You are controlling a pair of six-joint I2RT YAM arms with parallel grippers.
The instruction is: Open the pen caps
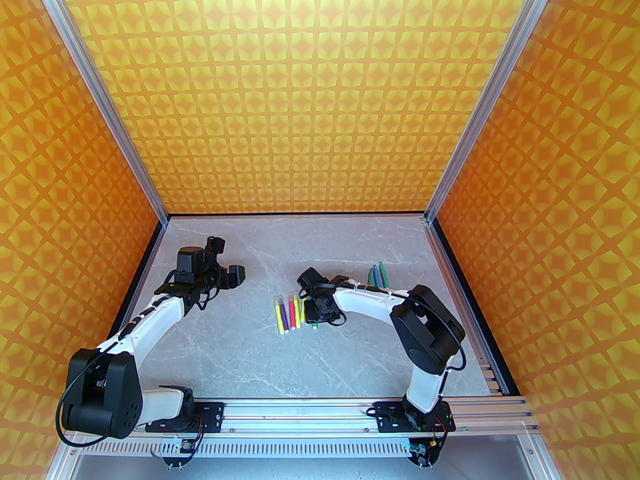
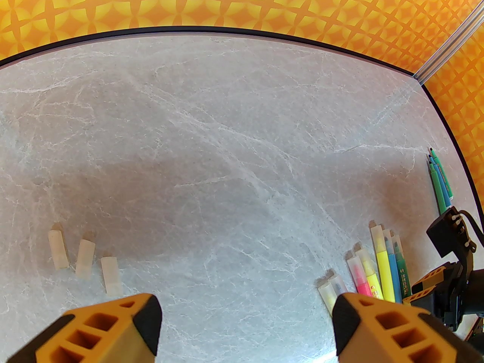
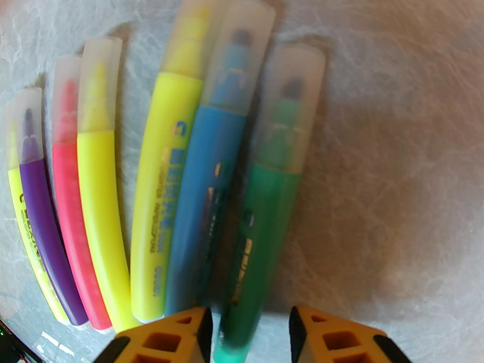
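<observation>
Far half: table [image 1: 300, 248] lying open.
Centre: capped pens [image 1: 291, 313] lying packed side by side.
Far right: uncapped pens [image 1: 378, 274] blocking.

The left gripper [image 2: 245, 316] is hovering with fingers spread wide over the grey table [image 2: 227, 127], three loose pen caps [image 2: 85, 259] are lying side by side on its left, and capped pens [image 2: 385, 274] are lying beside its right finger.

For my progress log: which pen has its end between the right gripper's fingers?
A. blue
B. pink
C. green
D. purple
C: in the right wrist view the green pen has its near end in the gap between the open fingers of the right gripper.
</observation>
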